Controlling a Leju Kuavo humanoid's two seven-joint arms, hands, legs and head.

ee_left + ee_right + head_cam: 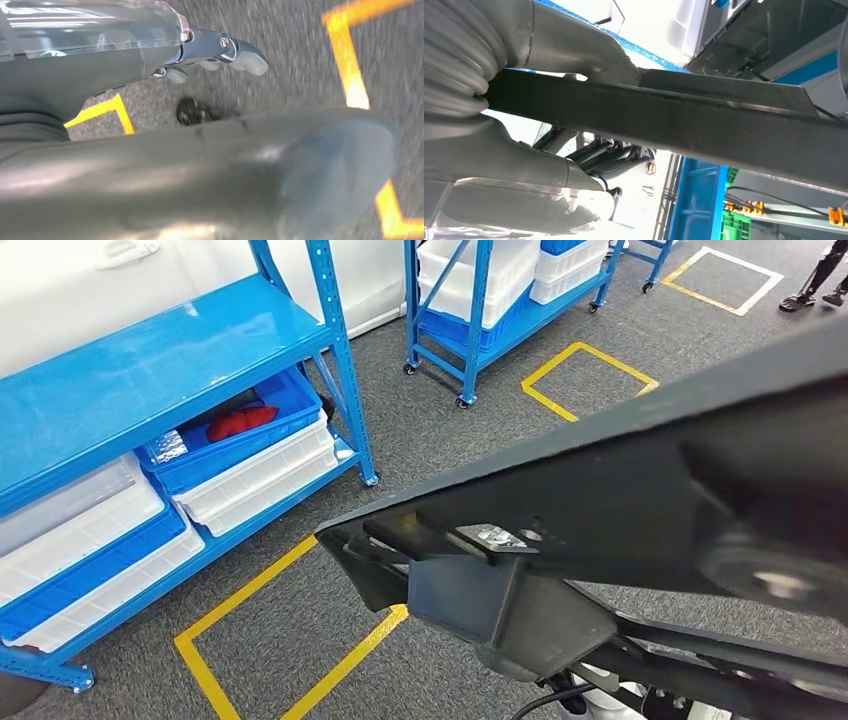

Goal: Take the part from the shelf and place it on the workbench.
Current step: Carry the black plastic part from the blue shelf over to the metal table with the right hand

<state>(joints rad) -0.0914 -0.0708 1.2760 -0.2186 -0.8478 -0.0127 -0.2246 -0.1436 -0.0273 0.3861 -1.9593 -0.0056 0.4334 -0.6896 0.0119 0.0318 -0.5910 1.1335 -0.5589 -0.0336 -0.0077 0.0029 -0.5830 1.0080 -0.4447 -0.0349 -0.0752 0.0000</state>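
Carrying phase, fig. legend. The part (620, 490), a long black metal bracket w/ a boxy block under its near end, spans the head view from centre to the far right, raised above the grey carpet (440, 430) and off the shelf. The right hand (549, 100) clamps it: in the right wrist view the thick thumb presses one face of the bar, the ribbed cover and darker fingers (594, 155) wrap the opposite side, so the grip is firm and near one end of the part. The left hand (220, 50) hangs over the floor holding nothing; its pale fingertips look extended, though the blur leaves that uncertain.

Surroundings: blue shelf (150, 360) at left, w/ white bins (260, 475) and a blue bin (240, 440) holding a red item (240, 422); a second blue rack (480, 310) farther off; yellow floor squares (290, 640) near and far. A person's feet (815, 290) at far right. The workbench cannot be made out.

Doing it well (judgement): the grip sits off-centre, so the long free end will tend to droop and swing; keep the wrist stiff, turn slowly, and give the shelf post (345, 360) and the rack a wide berth. Approx. halfway: pick done, placing not yet. Bring the left hand under the free end if it sags, then lower the part flat before loosening the fingers.
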